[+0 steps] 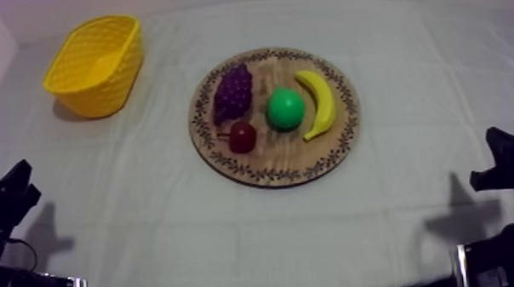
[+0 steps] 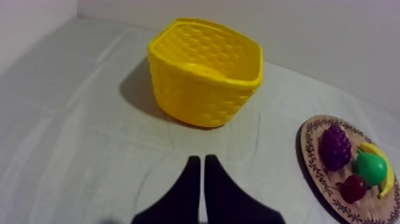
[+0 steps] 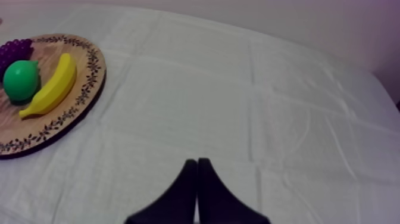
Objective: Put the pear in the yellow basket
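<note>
Green pear (image 1: 286,108), yellow basket (image 1: 95,65)

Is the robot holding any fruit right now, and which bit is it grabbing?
Nothing is held. Both arms' jaws are shut on nothing above the cloth; the pear sits on the wooden board, untouched.

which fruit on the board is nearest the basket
The bunch of grapes: purple, at the board edge facing the yellow basket. The pear, banana and small red fruit lie farther off.
</note>
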Controlling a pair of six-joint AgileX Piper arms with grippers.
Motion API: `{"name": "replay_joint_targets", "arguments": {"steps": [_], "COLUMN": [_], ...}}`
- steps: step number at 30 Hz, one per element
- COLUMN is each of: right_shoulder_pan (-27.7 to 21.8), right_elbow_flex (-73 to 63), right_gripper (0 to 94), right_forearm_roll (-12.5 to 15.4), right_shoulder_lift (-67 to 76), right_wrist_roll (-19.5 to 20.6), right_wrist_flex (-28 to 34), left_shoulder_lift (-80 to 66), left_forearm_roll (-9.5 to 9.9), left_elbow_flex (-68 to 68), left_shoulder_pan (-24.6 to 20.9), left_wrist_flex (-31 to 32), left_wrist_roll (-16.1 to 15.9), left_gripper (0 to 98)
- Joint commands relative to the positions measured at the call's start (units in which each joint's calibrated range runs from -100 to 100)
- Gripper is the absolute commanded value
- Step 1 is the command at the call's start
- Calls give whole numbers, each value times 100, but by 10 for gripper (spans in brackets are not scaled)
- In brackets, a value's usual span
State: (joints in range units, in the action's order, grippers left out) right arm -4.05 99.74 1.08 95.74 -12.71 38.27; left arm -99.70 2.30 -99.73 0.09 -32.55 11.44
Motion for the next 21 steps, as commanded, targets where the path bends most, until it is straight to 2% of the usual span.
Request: {"name": "replay_joint_targets", "arguments": {"steps": [1, 8, 13, 17, 21], "right_shoulder_pan": [-1, -1, -1, -1, -1], "right_elbow_flex": [4, 4, 4, 4, 4], "right_gripper": [3, 3, 3, 3, 3], "right_forearm_roll": [2, 2, 2, 2, 2], "right_shoulder_lift": [2, 2, 2, 2, 2], "right_wrist_roll": [-1, -1, -1, -2, 0], "right_wrist_flex": [-4, -4, -4, -4, -4], "left_shoulder_lift": [-4, -4, -4, -4, -4], "left_forearm_roll": [2, 2, 2, -17, -39], "left_elbow_flex": [-5, -5, -5, 20, 188], "left_shoulder_pan": [2, 2, -55, -73, -62], "left_wrist_flex": [-2, -2, -12, -127, -662], "left_wrist_roll": [-8, -8, -257, 154, 548], "left_gripper": [1, 1, 1, 1, 1]}}
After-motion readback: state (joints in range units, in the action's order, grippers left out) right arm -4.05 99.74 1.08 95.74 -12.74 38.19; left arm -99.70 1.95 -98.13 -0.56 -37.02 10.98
